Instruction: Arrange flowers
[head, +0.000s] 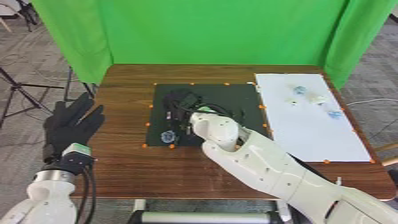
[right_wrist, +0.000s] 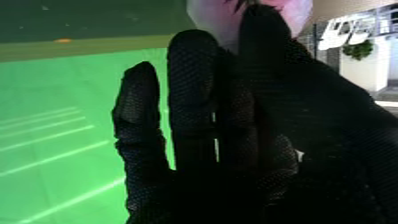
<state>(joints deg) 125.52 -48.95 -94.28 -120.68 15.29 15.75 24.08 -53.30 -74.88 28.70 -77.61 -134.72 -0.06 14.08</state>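
In the head view my right hand (head: 180, 102) is over the black mat (head: 210, 91), close to a pale blue flower (head: 169, 136) near the mat's front left corner. From the right wrist view, the same hand (right_wrist: 235, 120) has its thumb and fingertips apart near a pinkish flower (right_wrist: 211, 17); its stem is hidden. My left hand (head: 71, 125) stays beyond the table's left edge with straight fingers, open and holding nothing. Small pale flowers (head: 318, 99) and a blue one (head: 335, 114) lie on the white board (head: 311, 137).
Orange dots (head: 145, 145) mark the edges of the mat and board on the brown table (head: 124, 170). A green curtain (head: 222, 32) hangs behind the table. A black tripod (head: 19, 89) stands at the left on the floor. My right forearm (head: 266, 165) crosses the table's front.
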